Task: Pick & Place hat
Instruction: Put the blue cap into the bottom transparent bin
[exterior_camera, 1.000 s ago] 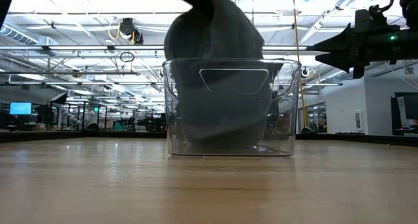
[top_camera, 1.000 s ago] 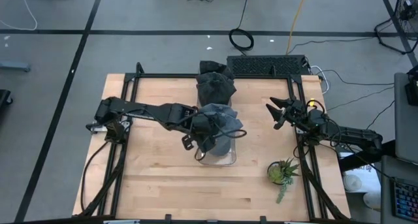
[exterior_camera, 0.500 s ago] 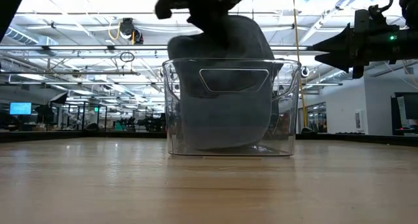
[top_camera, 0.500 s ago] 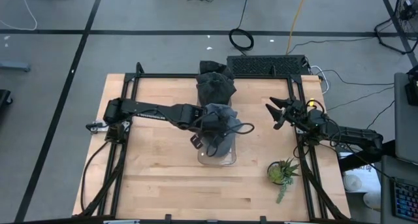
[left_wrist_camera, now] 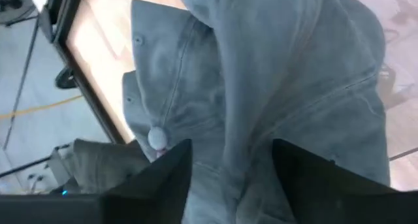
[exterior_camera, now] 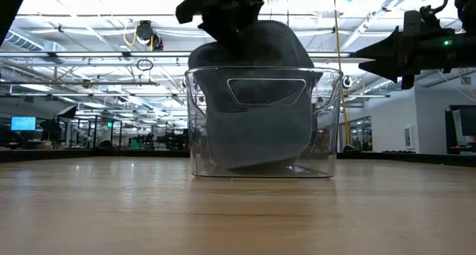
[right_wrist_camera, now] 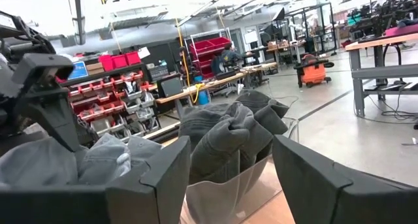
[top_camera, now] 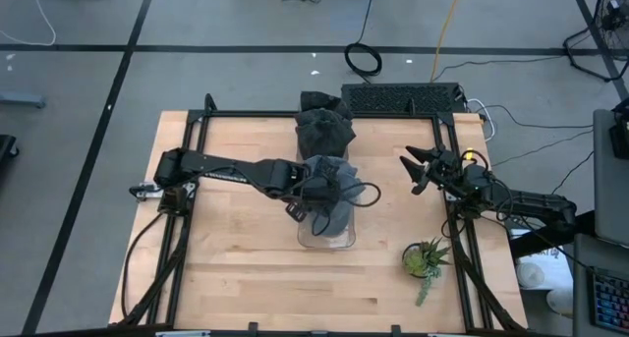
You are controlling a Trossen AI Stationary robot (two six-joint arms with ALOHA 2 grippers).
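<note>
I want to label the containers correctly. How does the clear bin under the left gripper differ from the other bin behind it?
The clear bin sits mid-table with one grey hat going in, the left gripper above it. The far bin stands at the table's back edge, heaped with dark hats, no gripper near. Both hold hats.

You see two matte black, boxy-jointed arms trailing thin black cables, the right gripper [top_camera: 415, 170] ending in pointed angular fingers, a green light at its wrist.

Grey hat [top_camera: 329, 185], clear bin [exterior_camera: 264, 121], green plant [top_camera: 426, 259], pale wood table [top_camera: 236, 268].
</note>
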